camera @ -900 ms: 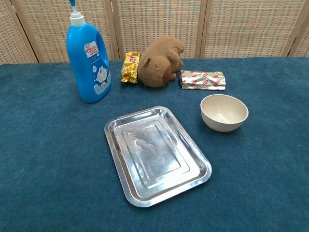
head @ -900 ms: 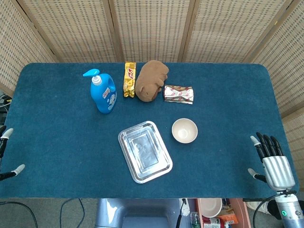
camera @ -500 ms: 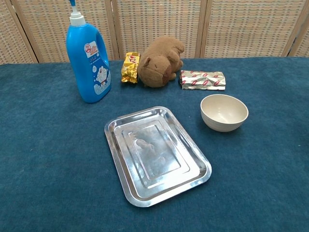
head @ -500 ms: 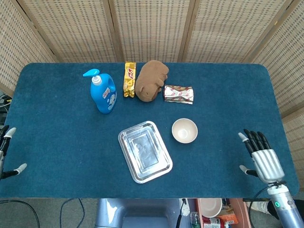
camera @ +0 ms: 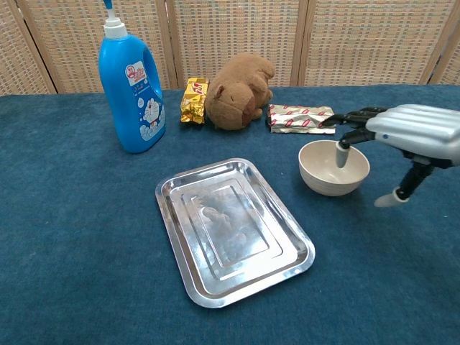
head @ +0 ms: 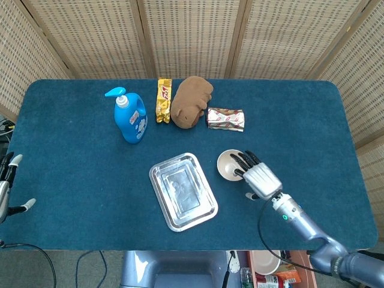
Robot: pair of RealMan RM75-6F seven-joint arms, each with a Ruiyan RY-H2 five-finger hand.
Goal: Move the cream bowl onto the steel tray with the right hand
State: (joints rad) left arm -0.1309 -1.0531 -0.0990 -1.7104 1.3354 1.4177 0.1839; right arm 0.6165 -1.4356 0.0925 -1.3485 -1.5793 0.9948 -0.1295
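Note:
The cream bowl (head: pixel 230 165) (camera: pixel 327 170) stands upright on the blue cloth, just right of the steel tray (head: pixel 182 191) (camera: pixel 231 228), which lies empty. My right hand (head: pixel 255 174) (camera: pixel 402 135) hovers over the bowl's right rim with its fingers spread; one fingertip dips inside the bowl and the thumb hangs outside to the right. It holds nothing. My left hand (head: pixel 7 186) shows only at the far left edge of the head view, above the table's left edge, fingers apart and empty.
Along the back stand a blue detergent bottle (head: pixel 130 116) (camera: pixel 130 90), a gold snack packet (head: pixel 163 100), a brown plush toy (head: pixel 191 101) (camera: pixel 239 91) and a red-and-silver packet (head: pixel 225 119) (camera: pixel 301 118). The packet lies just behind the bowl.
My right hand has swept in from the table's right edge leftward to the bowl and now reaches over its rim. The bowl and tray have not moved.

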